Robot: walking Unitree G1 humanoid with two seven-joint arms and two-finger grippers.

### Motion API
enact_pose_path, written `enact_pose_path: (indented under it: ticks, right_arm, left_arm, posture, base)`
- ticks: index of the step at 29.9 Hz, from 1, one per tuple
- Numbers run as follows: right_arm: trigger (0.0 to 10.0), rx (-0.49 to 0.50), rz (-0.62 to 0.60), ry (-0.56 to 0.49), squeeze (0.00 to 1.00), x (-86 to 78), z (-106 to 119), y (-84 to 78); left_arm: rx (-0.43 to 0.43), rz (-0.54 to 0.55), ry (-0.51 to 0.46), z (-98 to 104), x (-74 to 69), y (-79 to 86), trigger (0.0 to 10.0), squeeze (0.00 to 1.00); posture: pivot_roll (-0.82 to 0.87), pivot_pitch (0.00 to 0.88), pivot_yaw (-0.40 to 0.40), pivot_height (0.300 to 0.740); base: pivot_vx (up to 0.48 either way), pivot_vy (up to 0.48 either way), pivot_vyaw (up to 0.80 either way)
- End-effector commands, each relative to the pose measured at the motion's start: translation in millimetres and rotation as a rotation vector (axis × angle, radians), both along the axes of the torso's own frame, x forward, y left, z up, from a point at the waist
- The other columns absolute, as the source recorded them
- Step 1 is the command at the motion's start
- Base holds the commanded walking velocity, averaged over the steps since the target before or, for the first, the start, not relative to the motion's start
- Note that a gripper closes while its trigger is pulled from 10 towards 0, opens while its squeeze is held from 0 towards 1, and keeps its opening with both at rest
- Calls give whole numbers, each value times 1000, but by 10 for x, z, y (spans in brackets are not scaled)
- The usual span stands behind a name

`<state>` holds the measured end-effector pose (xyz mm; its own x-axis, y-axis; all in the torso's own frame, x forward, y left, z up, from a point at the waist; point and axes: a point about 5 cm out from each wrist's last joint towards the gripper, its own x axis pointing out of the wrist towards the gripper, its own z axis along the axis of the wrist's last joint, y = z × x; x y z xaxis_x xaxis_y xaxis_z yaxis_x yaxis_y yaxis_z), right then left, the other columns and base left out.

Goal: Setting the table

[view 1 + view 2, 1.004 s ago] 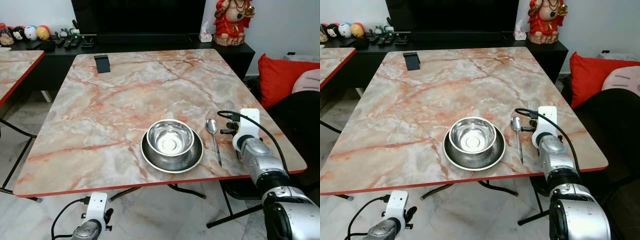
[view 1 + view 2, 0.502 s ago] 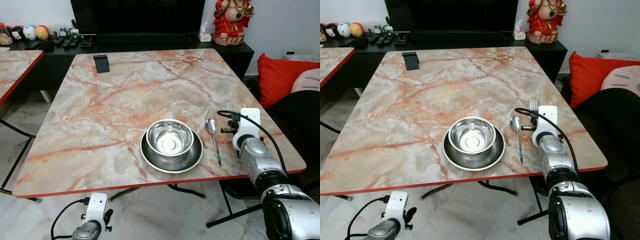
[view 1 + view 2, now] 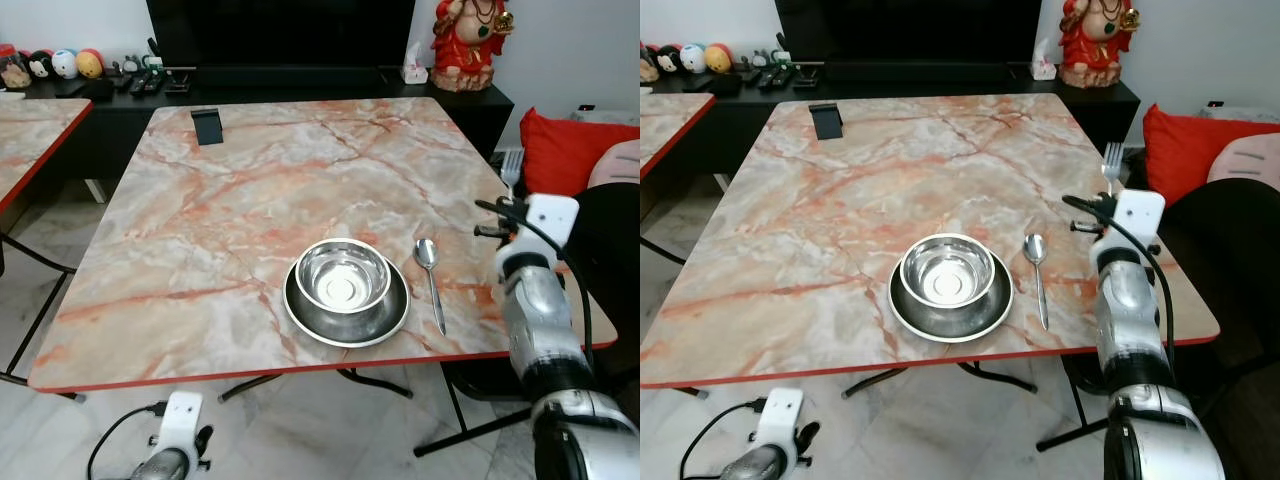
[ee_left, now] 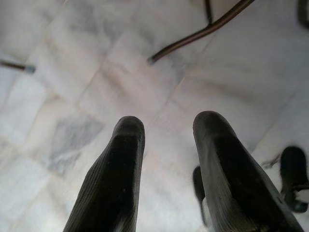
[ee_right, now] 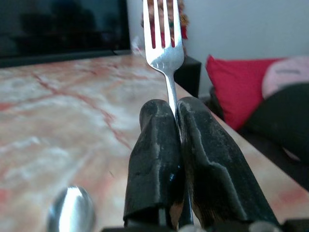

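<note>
A steel bowl (image 3: pixel 343 276) sits in a steel plate (image 3: pixel 346 313) near the front edge of the marble table (image 3: pixel 250 200). Right of the plate lies a spoon (image 3: pixel 432 279), bowl end pointing away from me. My right gripper (image 5: pixel 175 111) is raised over the table's right edge and is shut on a fork (image 5: pixel 164 48), whose tines (image 3: pixel 1112 156) point up and away. The fork (image 3: pixel 511 168) stands clear of the tabletop. My left gripper (image 4: pixel 166 133) hangs open below table height, over the floor.
A black phone stand (image 3: pixel 206 126) sits at the table's far left. A dark TV console (image 3: pixel 300 85) with a red figurine (image 3: pixel 469 42) lies behind. A red cushion (image 3: pixel 565 150) and dark seat are to the right. A second marble table (image 3: pixel 30 130) stands left.
My right gripper has lifted the fork from beside the spoon up and to the right, off the tabletop. The left arm has shifted a little sideways.
</note>
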<state>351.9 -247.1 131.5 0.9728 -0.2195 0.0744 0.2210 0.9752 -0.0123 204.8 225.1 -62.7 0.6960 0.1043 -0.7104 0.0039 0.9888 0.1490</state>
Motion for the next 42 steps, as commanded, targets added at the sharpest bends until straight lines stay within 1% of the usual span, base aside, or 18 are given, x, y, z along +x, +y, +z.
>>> enact_pose_path:
  ticks: [1,2,3,4,8,11,14,18,27,33,42]
  right_arm:
    - [10000,27,-14,-60,0,-27,73,-20]
    - [10000,31,-28,-53,0,-52,46,-37]
    - [10000,31,-32,-53,0,-60,38,-42]
    - [10000,40,-36,-56,0,-74,26,-43]
    - [10000,44,-25,-80,0,-86,44,-18]
    - [10000,40,-15,-108,0,-74,115,14]
    - [10000,27,2,-135,0,-63,169,39]
    - [10000,25,-5,-142,0,-70,191,47]
    - [10000,48,-16,-141,0,-96,162,41]
    - [10000,47,-7,-136,0,-91,166,77]
    - [10000,52,-14,-135,0,-91,176,63]
  left_arm:
    - [-3,47,13,-27,-99,105,10000,0]
    - [-1,71,18,-34,-144,164,10000,0]
    - [0,76,19,-36,-157,180,10000,0]
    - [10,75,31,-52,-206,210,10000,0]
    - [15,69,38,-64,-240,222,10000,0]
    - [6,72,35,-64,-225,199,10000,0]
    - [-1,64,22,-49,-170,152,10000,0]
    - [-4,62,12,-34,-126,127,10000,0]
    - [0,67,29,-60,-190,151,10000,0]
    - [-13,53,39,-76,-190,103,10000,0]
    - [-18,53,35,-75,-175,78,10000,0]
  posture:
    - [37,0,-12,740]
    - [37,0,-12,740]
    - [37,0,-12,740]
    - [37,0,-12,740]
    - [46,0,-14,740]
    - [47,0,-17,740]
    - [44,0,-16,740]
    - [45,0,-16,740]
    - [47,0,-19,740]
    - [50,0,-25,740]
    - [47,0,-30,740]
  base:
    - [0,0,0]
    - [0,0,0]
    - [0,0,0]
    - [0,0,0]
    - [0,0,0]
    - [0,0,0]
    - [0,0,0]
    - [0,0,0]
    - [0,0,0]
    - [0,0,0]
    - [295,0,0]
